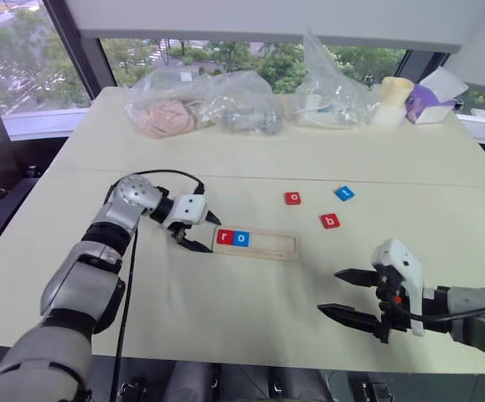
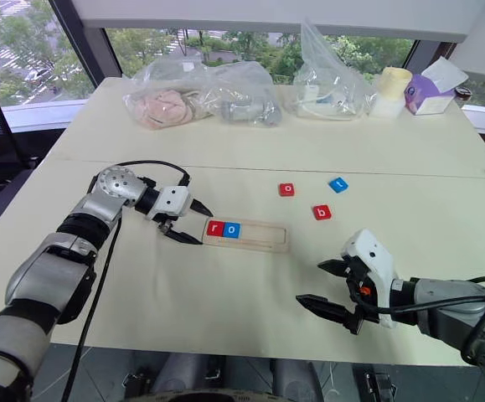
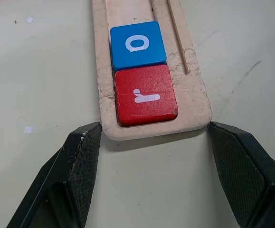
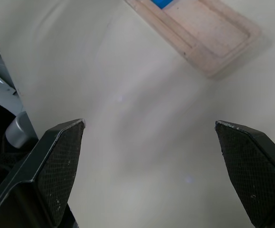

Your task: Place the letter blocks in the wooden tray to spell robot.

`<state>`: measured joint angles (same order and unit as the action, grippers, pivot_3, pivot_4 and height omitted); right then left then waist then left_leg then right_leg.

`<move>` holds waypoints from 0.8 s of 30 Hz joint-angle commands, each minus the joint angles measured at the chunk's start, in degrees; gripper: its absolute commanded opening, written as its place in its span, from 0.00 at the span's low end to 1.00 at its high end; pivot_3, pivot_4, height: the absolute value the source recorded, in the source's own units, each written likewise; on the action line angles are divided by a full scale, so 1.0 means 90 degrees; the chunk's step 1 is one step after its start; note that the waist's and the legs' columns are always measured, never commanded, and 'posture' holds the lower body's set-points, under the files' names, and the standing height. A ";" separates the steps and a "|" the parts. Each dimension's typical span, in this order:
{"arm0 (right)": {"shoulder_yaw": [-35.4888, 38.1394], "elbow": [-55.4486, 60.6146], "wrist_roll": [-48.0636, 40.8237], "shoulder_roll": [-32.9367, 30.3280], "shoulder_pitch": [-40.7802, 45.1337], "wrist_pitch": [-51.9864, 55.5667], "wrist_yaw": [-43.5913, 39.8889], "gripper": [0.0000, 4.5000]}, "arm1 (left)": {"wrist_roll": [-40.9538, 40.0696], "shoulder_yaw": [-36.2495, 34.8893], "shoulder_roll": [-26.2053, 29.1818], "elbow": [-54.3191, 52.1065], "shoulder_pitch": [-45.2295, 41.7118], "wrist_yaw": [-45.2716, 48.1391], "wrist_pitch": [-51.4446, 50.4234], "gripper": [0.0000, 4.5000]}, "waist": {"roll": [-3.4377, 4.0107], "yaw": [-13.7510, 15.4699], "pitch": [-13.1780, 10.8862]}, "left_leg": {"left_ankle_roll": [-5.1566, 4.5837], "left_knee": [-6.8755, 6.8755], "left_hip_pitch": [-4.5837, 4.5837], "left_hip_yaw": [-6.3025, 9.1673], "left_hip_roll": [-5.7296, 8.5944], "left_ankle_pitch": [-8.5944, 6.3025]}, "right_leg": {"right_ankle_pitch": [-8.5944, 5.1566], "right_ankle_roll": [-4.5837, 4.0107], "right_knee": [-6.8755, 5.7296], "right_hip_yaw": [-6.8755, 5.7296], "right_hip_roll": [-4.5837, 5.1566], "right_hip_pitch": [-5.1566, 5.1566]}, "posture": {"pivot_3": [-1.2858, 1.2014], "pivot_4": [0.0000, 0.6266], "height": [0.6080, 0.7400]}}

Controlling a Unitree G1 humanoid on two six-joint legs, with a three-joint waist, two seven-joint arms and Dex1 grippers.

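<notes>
— Left eye view first: where do we find the wooden tray (image 1: 257, 244)?

— We see it lying flat on the table (image 1: 225, 318), near the middle. At its left end sit two letter blocks side by side: the red r (image 1: 225, 237) at the very end and the blue o (image 1: 241, 239) touching it. The rest of the recess is bare wood.

— And the other blocks?

— We count three loose on the table, up at about one o'clock from the tray: a red o (image 1: 292, 198), a blue tile (image 1: 344, 193) whose letter we cannot read, and a red b (image 1: 330, 221). All three are apart from one another and apart from the tray.

— What do we say of the left gripper (image 1: 202, 232)?

— Its jaws are released and hold nothing. From the left wrist view we see the two fingers (image 3: 82, 166) spread either side of the tray's left end, with the red r just beyond them.

— And the right gripper (image 1: 343, 293)?

— We find it at four o'clock from the tray, well apart from it, jaws spread wide over bare table, grasping nothing.

— Anything at the far edge?

— Clear plastic bags (image 1: 200, 105) with soft contents, a pale cup (image 1: 392, 100) and a purple tissue box (image 1: 430, 100).
</notes>
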<state>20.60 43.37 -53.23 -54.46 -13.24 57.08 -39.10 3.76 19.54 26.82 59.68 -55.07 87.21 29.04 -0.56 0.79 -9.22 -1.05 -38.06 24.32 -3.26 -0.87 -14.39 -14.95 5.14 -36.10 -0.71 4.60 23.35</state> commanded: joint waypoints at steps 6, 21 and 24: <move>0.0267 -0.0065 -0.0099 0.0028 0.0112 -0.0081 0.0052 1.00 | -0.0006 -0.0209 0.0156 -0.0047 -0.0074 0.0088 -0.0807 0.99 | -0.0005 -0.0002 -0.0002 | 0.0000 -0.0003 0.0001 0.0002 0.0000 0.0000 | 0.0001 0.0002 0.0000 -0.0001 0.0002 0.0000 | 0.52 0.24 0.99; -0.1180 -0.2227 0.0496 0.2330 0.4325 0.0786 0.3783 1.00 | -0.3863 -0.3351 0.1882 -0.8356 0.3397 -0.2491 -0.8144 0.99 | -0.0026 -0.0137 -0.0056 | 0.0021 0.0030 0.0034 0.0019 0.0003 0.0010 | 0.0012 0.0007 -0.0017 0.0000 0.0039 0.0050 | 0.52 0.24 0.99; -0.1598 -0.2130 0.1199 0.2076 0.4000 0.0490 0.3755 1.00 | -0.4322 -0.3692 0.1664 -0.9097 0.3664 -0.3232 -0.8699 0.99 | -0.0028 -0.0028 -0.0055 | 0.0020 0.0003 0.0100 0.0024 0.0020 0.0010 | 0.0014 0.0008 -0.0015 -0.0001 0.0048 0.0095 | 0.52 0.24 0.99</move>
<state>6.86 22.37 -45.50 -34.97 23.37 63.38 -5.12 -32.21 -10.69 41.82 -17.72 -21.88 61.17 -47.36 -0.81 0.53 -9.71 -0.89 -38.12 25.36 -3.04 -0.67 -14.29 -14.74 5.30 -36.23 -0.72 5.04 24.31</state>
